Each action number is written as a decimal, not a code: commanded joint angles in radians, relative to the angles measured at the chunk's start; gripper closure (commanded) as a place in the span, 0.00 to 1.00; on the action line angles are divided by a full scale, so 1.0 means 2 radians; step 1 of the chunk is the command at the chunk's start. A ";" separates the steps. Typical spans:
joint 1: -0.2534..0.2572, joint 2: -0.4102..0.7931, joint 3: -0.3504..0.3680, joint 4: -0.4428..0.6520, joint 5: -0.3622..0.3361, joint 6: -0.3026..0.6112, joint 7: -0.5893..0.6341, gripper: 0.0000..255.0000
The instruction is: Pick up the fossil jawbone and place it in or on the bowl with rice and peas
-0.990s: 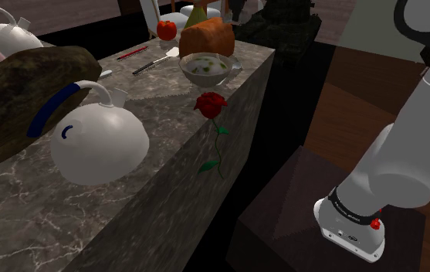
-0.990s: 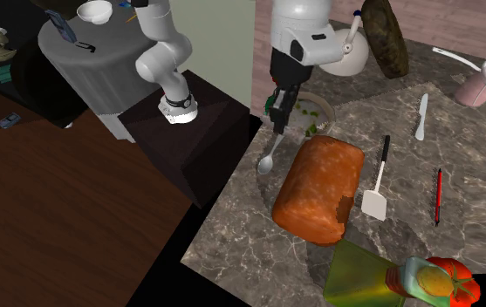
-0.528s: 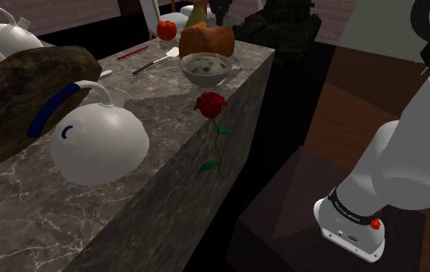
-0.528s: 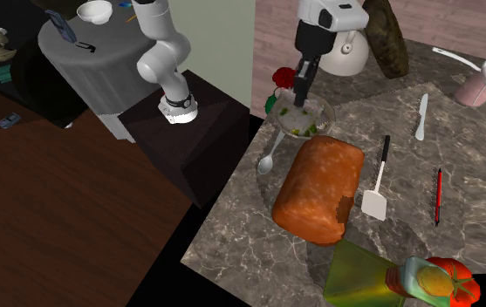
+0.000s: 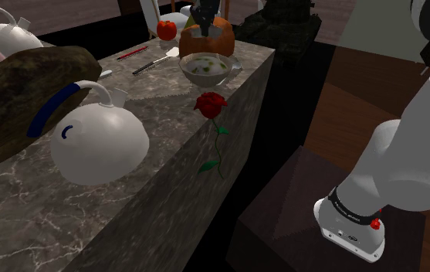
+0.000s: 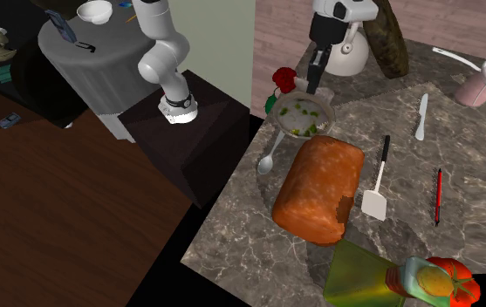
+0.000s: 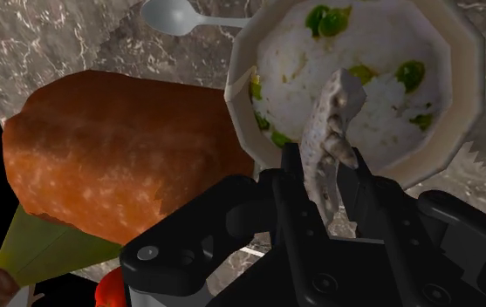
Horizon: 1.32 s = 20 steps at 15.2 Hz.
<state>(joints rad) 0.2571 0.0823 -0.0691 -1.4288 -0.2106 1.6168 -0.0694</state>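
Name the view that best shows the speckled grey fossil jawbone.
Wrist view: the speckled grey jawbone stands close up, clasped in the black gripper over the pale bowl of rice and peas. Second exterior and shoulder views: too small to tell apart from the gripper.

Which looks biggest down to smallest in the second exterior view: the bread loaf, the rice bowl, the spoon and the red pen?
1. bread loaf, clearly largest.
2. bowl.
3. spoon and red pen: both thin and of similar length, too alike to rank.
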 commanded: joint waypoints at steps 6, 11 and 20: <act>0.000 -0.014 0.000 -0.064 -0.002 0.049 0.011 1.00; 0.000 -0.019 0.000 -0.099 -0.003 0.078 0.017 1.00; 0.000 -0.019 0.000 -0.099 -0.003 0.078 0.017 0.00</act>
<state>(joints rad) 0.2561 0.0438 -0.0696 -1.6268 -0.2175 1.7736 -0.0362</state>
